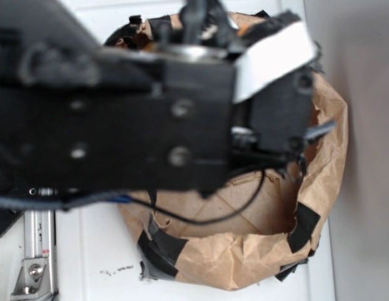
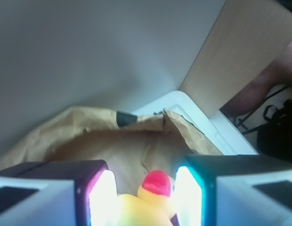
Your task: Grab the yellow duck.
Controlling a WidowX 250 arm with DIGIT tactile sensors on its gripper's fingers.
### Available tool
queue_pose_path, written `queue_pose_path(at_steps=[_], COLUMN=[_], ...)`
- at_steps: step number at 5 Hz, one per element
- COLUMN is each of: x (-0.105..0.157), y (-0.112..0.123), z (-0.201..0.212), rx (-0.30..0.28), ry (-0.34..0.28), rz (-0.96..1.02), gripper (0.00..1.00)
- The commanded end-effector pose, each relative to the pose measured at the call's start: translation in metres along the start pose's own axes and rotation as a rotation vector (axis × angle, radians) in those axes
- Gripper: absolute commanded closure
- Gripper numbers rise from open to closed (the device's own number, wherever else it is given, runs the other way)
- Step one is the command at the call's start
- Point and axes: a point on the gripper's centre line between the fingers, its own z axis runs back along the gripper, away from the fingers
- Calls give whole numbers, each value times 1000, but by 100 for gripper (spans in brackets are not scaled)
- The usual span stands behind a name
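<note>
In the wrist view the yellow duck, glossy with a red-orange patch on its head, sits between my gripper's two glowing pads. Its body touches the left pad and its head touches the right pad. The gripper is shut on the duck, inside a brown paper bag. In the exterior view my black arm hangs over the bag and hides the duck and the fingertips.
The paper bag has crumpled walls patched with black tape and stands on a white table. A metal bracket is at the lower left. In the wrist view a wooden panel and dark cables lie beyond the table.
</note>
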Motion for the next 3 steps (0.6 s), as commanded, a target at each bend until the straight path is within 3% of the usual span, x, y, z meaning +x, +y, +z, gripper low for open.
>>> queue_pose_path(at_steps=[1,3], x=[-5,-5], y=[-8,-6], z=[14,11], rx=[-142,-153], ry=[138,105], rz=[-102,-68], gripper=[100,100])
